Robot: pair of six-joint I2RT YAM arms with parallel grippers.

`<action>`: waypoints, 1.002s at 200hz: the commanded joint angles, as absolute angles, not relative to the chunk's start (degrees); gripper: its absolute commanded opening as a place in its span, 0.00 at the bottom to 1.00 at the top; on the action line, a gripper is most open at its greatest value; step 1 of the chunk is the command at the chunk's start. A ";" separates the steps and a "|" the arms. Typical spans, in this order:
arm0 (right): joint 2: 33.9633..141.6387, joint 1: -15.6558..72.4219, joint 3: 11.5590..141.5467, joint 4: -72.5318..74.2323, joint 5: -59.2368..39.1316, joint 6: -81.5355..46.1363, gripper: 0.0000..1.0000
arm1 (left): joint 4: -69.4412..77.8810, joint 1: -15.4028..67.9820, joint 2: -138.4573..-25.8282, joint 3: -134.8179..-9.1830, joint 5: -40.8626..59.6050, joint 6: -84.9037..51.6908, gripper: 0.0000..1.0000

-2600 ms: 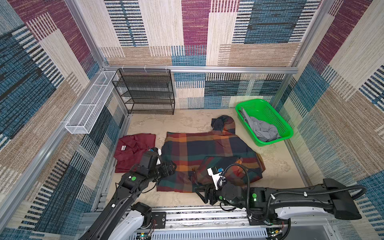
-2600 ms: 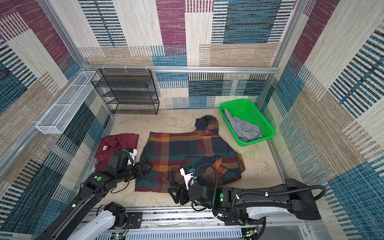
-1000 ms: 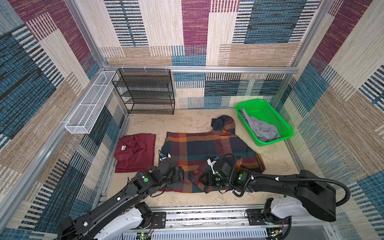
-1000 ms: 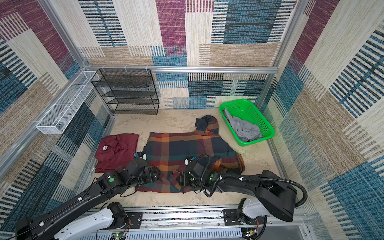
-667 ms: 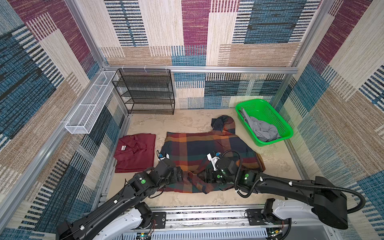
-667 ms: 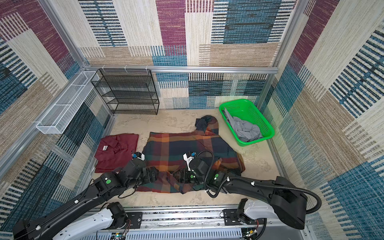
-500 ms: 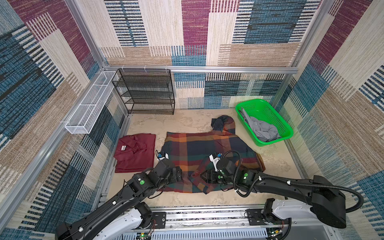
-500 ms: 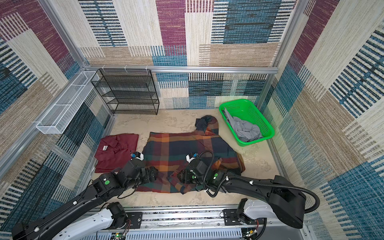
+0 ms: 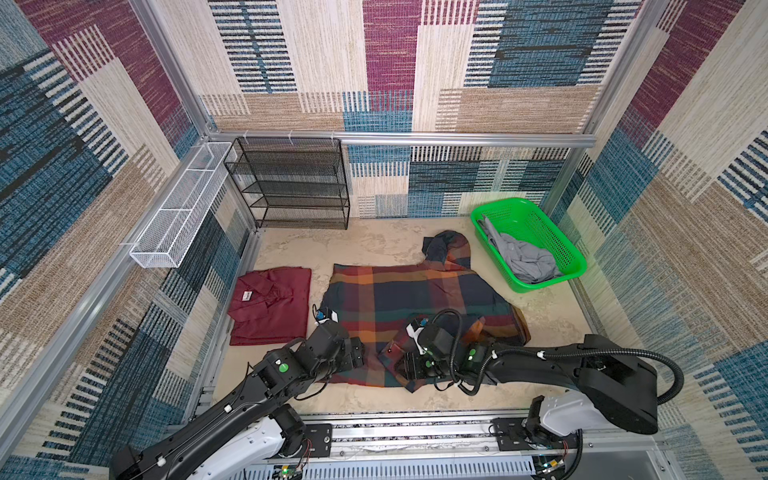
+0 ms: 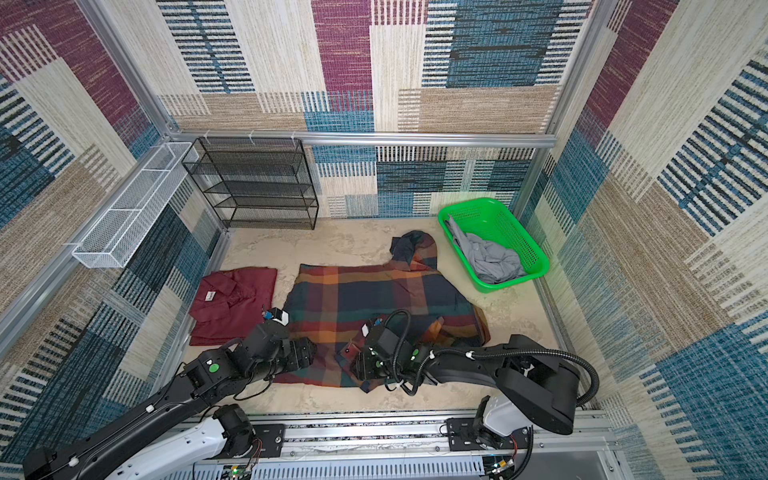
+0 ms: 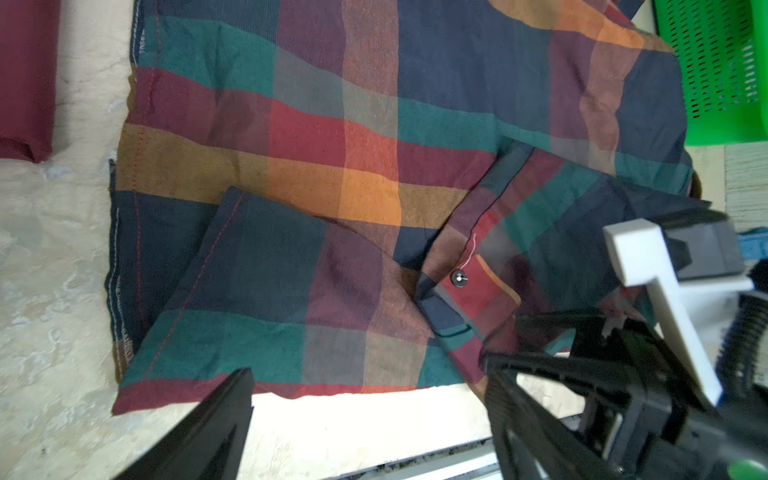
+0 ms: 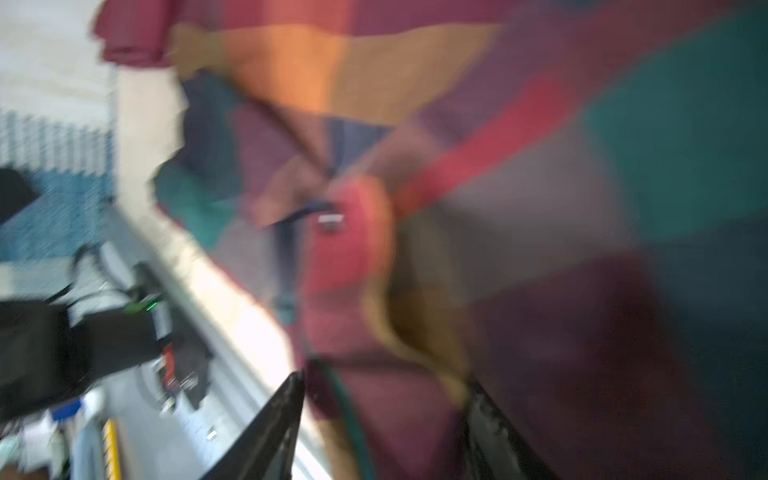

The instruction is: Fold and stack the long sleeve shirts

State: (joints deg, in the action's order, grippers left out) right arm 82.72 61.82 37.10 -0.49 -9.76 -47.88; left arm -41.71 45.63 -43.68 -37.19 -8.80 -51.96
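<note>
Blur smears plaid shirt (image 12: 457,208) between right gripper's (image 12: 382,378) jaws

Tally from our side:
- Shirts: three. One plaid shirt (image 9: 415,299), one maroon shirt (image 9: 270,307), one grey shirt (image 9: 523,259).
- By place: two shirts on the surface (image 9: 374,245), one in the basket.
- Baskets: one green basket (image 9: 548,281).
- Racks: one black mesh rack (image 9: 291,183). We can't settle its tier count.
- Wall trays: one white wire tray (image 9: 178,208), three sections by our count.
- Arms: two, a left arm (image 9: 232,409) and a right arm (image 9: 540,368).
- Pincers: two, a left pincer (image 11: 368,370) and a right pincer (image 12: 384,380), with two fingers each.
- Labels: one white label (image 9: 247,296), on the maroon shirt.
- Buttons: we see one button (image 11: 458,277) on the plaid shirt, in the left wrist view.
</note>
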 commanded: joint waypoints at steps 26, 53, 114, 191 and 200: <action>85.41 65.35 41.85 9.00 -15.88 -44.36 0.59 | -45.65 45.61 -39.82 -36.94 -8.91 -54.21 0.91; 83.54 65.40 42.23 7.99 -14.34 -43.11 0.60 | -44.26 45.70 -40.36 -34.53 -4.97 -57.39 0.91; 65.71 57.70 42.03 -9.47 -0.11 -38.83 0.64 | -38.70 50.30 -43.82 -28.04 -0.02 -66.27 0.94; 55.83 53.00 41.16 -17.46 6.08 -36.04 0.66 | -20.11 63.14 -61.70 -27.86 -0.67 -73.11 0.85; 55.04 52.18 41.20 -18.25 6.50 -35.84 0.66 | -18.49 63.91 -63.79 -27.95 -0.12 -73.58 0.82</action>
State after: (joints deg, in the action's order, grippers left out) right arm 56.69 53.65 41.23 -14.94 2.98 -37.21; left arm -26.30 62.11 -59.48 -27.38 -1.13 -70.83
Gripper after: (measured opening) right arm 0.656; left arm 0.849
